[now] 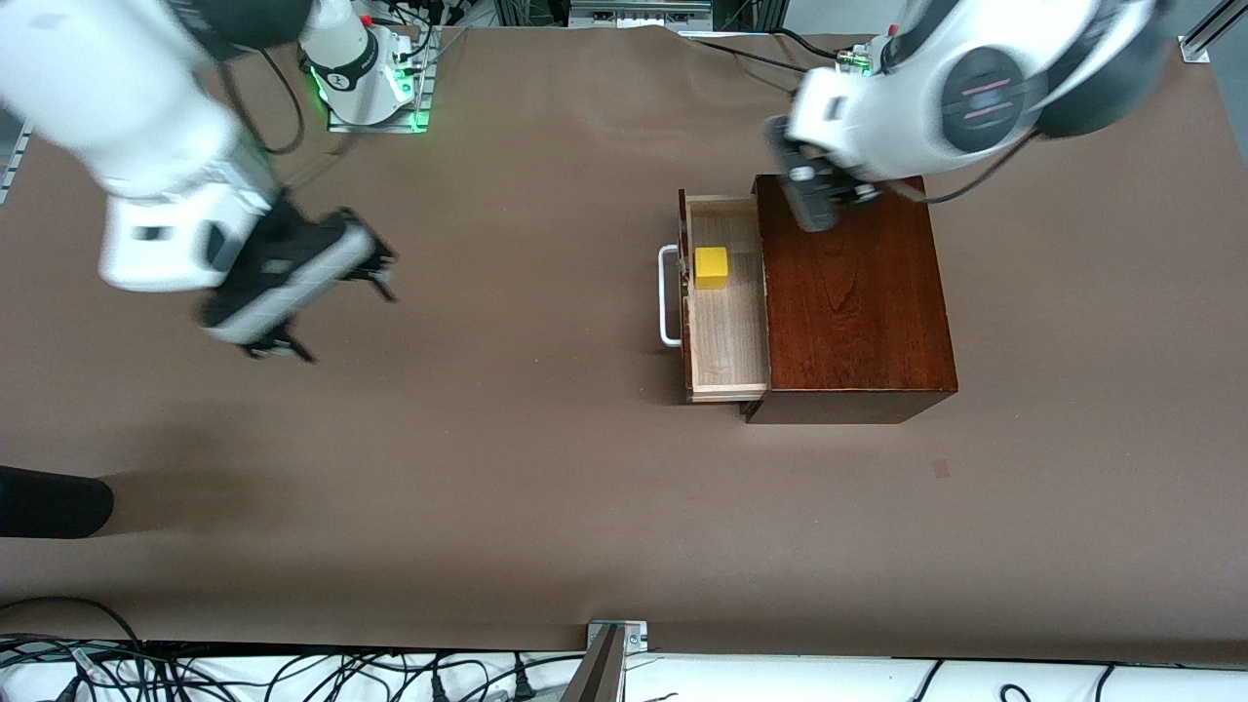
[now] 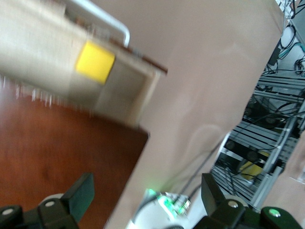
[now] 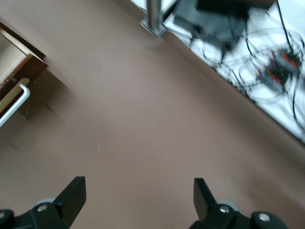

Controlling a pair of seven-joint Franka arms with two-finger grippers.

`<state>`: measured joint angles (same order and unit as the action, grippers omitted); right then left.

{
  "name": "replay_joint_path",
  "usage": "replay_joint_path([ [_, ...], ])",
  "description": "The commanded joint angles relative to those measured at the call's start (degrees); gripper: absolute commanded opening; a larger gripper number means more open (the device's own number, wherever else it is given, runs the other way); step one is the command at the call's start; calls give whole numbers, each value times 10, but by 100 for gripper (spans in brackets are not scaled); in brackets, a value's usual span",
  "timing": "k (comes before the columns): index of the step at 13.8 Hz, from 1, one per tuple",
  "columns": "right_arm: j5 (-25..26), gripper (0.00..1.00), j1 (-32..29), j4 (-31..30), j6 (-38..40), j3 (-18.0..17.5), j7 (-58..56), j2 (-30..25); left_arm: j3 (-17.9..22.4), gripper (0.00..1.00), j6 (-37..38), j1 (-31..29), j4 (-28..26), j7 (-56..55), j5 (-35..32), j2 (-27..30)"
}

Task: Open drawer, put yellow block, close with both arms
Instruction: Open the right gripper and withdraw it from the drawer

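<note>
The drawer (image 1: 726,322) stands pulled out of the dark wooden box (image 1: 858,302), its white bar handle (image 1: 668,295) toward the right arm's end of the table. The yellow block (image 1: 711,267) lies in the pale tray, close to the drawer front. My left gripper (image 1: 812,207) hovers over the box's top at the corner nearest the robot bases. In the left wrist view the left gripper (image 2: 145,191) is open and empty, with the yellow block (image 2: 95,62) and the tray (image 2: 126,83) below. My right gripper (image 1: 336,312) hangs open over bare table, well away from the drawer. The right gripper (image 3: 138,193) holds nothing, and the handle (image 3: 13,105) shows at that view's edge.
A dark rounded object (image 1: 49,502) pokes in at the right arm's end of the table, nearer the front camera. Cables (image 1: 292,673) and a metal post (image 1: 604,663) run along the table's near edge. The right arm's green-lit base (image 1: 375,88) stands at the back.
</note>
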<state>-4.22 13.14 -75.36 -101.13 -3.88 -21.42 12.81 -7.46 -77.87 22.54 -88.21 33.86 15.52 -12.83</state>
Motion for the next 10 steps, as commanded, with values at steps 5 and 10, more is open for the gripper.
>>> replay_joint_path([
  [5,-19,100,-23,-182,50,91,68,-140,6,100,-264,114,85,140,-41,-169],
  [10,14,100,-23,-176,62,99,144,-129,7,100,-332,174,82,137,-154,-237],
])
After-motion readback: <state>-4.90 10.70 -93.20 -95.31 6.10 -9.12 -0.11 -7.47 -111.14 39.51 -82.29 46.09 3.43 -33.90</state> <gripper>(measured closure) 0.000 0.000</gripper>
